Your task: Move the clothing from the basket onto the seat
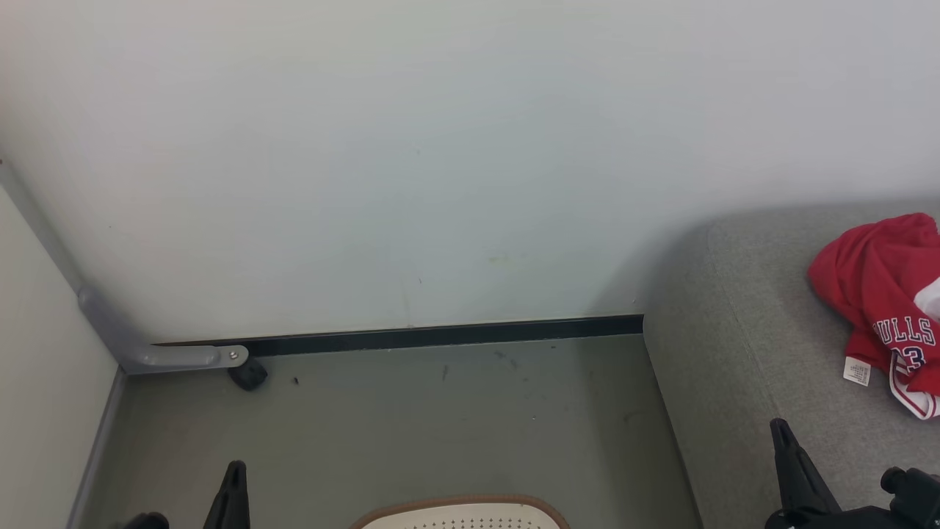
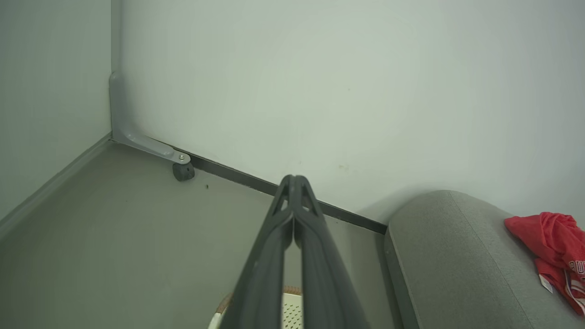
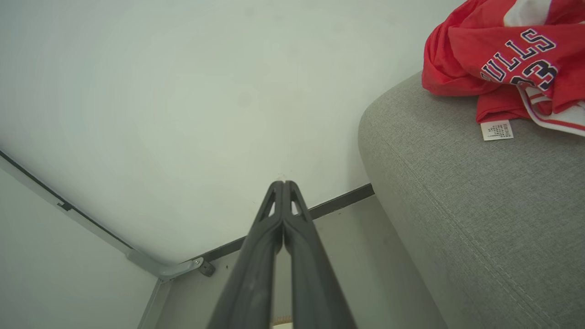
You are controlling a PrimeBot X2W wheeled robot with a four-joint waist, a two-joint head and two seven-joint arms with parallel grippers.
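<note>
One crumpled heap of red basketball clothing with white trim (image 1: 877, 294) seen on large grey fabric seat cushion (image 1: 734, 367), at right. Long axis laid from pale wall (image 1: 440, 147) toward robot; "BULLS" print read near upright in head view; white care label (image 1: 857, 371) at near-left edge. Heap cut off by right frame edge. Cream perforated plastic basket with brown rim (image 1: 463, 504) set on grey floor (image 1: 440, 426), cut by bottom edge, contents hidden. Left end effector (image 2: 295, 179) and right end effector (image 3: 284, 183) seen with fingertips pressed together, nothing held.
</note>
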